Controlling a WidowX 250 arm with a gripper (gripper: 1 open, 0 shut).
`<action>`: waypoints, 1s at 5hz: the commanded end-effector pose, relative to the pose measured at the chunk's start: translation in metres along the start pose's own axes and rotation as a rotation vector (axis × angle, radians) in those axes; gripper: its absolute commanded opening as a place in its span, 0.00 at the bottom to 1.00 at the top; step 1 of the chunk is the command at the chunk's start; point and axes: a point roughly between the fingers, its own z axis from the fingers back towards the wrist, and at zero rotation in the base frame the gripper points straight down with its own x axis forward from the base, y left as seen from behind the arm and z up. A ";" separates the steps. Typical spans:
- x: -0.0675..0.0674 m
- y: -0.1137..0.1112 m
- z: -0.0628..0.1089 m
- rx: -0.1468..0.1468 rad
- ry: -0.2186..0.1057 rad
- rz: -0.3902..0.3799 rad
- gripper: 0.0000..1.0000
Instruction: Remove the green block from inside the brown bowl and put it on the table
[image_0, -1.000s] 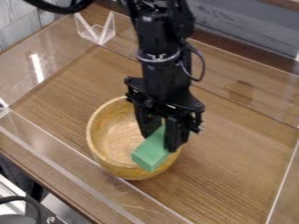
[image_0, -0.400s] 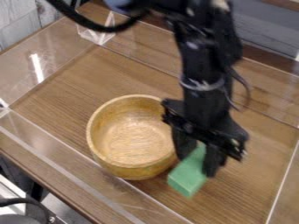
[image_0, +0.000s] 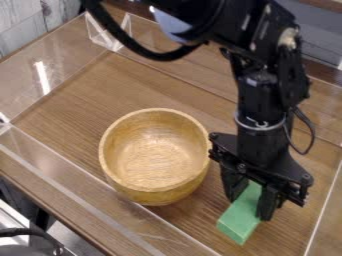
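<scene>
The green block (image_0: 241, 222) hangs tilted just right of the brown bowl (image_0: 156, 155), low over the table (image_0: 107, 95). My gripper (image_0: 254, 200) points straight down and is shut on the block's upper end. The block's lower end is near or on the wood; I cannot tell whether it touches. The bowl stands at the front of the table with nothing in its pale inside.
Low clear acrylic walls (image_0: 40, 150) edge the table, and the front wall runs close below the block. A small clear acrylic stand (image_0: 104, 32) sits at the back left. Bare wood lies behind and to the right of the bowl.
My gripper carried the green block out of the bowl, moved it right past the rim and lowered it toward the table. The bowl stayed in place.
</scene>
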 end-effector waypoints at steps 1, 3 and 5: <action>0.007 -0.004 0.005 -0.012 -0.046 -0.008 0.00; 0.007 -0.002 0.002 -0.014 -0.049 0.001 0.00; 0.008 0.001 0.005 -0.017 -0.050 0.009 1.00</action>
